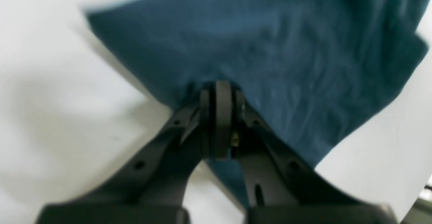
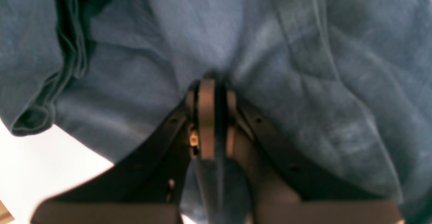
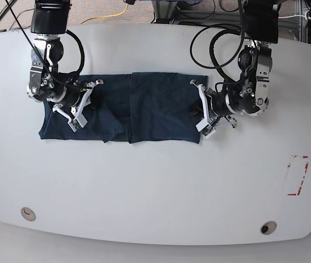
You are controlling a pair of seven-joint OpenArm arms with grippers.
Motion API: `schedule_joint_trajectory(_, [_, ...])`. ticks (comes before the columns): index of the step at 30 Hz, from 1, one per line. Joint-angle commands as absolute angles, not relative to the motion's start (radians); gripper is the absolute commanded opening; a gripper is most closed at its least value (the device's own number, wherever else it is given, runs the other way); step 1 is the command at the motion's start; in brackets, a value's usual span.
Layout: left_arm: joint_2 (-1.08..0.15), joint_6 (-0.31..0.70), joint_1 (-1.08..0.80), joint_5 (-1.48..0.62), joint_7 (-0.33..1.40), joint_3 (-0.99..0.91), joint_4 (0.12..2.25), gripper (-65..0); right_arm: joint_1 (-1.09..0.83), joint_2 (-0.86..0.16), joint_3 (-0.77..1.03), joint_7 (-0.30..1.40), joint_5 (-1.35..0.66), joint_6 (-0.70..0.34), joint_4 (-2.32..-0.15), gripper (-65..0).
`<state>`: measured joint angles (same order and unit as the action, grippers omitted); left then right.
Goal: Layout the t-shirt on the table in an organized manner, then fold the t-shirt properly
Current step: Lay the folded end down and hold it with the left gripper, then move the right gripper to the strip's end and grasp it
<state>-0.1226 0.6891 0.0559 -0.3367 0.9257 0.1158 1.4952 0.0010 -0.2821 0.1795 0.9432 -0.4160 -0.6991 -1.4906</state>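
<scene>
The dark navy-teal t-shirt lies as a long wrinkled band across the far half of the white table. A vertical fold line runs near its middle. My left gripper sits at the band's right end, shut on the cloth's edge. In the left wrist view the cloth puckers toward the closed tips. My right gripper rests over the band's left part. In the right wrist view it is shut on bunched cloth, and a rolled hem shows at the left.
Two round grommet holes sit near the front edge. A red dashed rectangle marks the right side. Cables loop from both arm bases at the far edge.
</scene>
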Motion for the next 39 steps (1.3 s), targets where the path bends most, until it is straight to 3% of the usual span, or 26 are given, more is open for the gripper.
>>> schedule_joint_trajectory(1, [-0.122,0.690,0.076,-0.358,0.849,0.128,1.504,-65.0,0.016,-0.295,0.185,0.957,-0.418,-0.698,-1.546,-61.0])
schedule_joint_trajectory(11, [-0.122,0.688,0.076,-0.358,0.800,0.143,1.392,-65.0,0.030,-0.295,0.203,1.043,-0.424,-0.698,-1.715,-60.9])
schedule_joint_trajectory(18, [-0.128,0.688,0.073,-0.358,0.800,0.142,1.386,-65.0,0.090,-0.274,0.363,1.184,-0.535,-0.698,-1.827,-59.1])
schedule_joint_trajectory(21, [-0.139,0.688,0.071,-0.358,0.800,0.142,1.388,-65.0,0.139,-0.271,0.469,1.256,-0.553,-0.698,-1.824,-46.5])
schedule_joint_trajectory(23, [-0.145,0.688,0.071,-0.358,0.800,0.142,1.388,-65.0,0.166,-0.271,0.541,1.288,-0.544,-0.698,-1.813,-31.9])
schedule_joint_trajectory(26, [-0.150,0.688,0.071,-0.358,0.800,0.142,1.386,-65.0,0.194,-0.277,0.611,1.308,-0.535,-0.698,-1.755,-14.9])
schedule_joint_trajectory(28, [-0.150,0.688,0.071,-0.358,0.800,0.140,1.386,-65.0,0.220,-0.283,0.653,1.316,-0.539,-0.698,-1.689,-7.8])
schedule_joint_trajectory(39, [-0.171,0.688,0.071,-0.358,0.800,0.140,1.383,-65.0,0.289,-0.437,0.773,1.253,-0.618,-0.698,-1.179,-6.5])
